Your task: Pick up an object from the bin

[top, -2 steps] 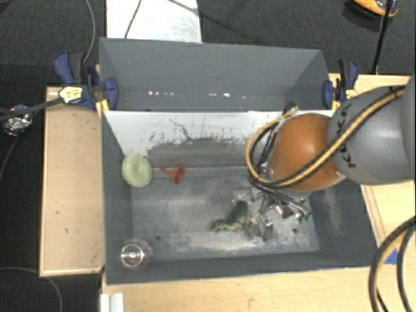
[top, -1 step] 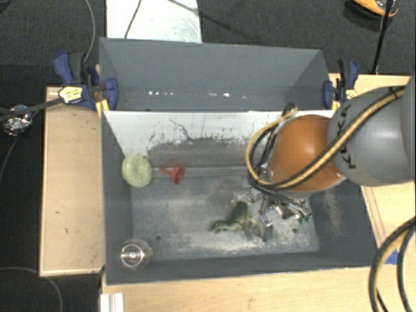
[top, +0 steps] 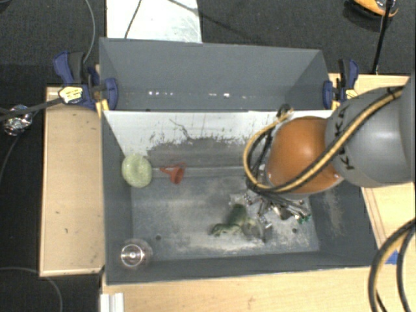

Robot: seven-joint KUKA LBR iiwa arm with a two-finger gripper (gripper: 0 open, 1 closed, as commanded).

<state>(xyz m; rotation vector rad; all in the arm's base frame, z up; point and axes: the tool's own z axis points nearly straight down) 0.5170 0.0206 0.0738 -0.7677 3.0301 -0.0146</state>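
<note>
Grey metal bin (top: 175, 213), viewed from above. Toward its front right, gripper (top: 265, 218) low beneath orange wrist cover (top: 299, 151); how far open, impossible to tell. Just beside it on the view's left, dark green crumpled toy (top: 229, 225), lying lengthwise left to right. Well apart, pale green ball (top: 136, 171).
</note>
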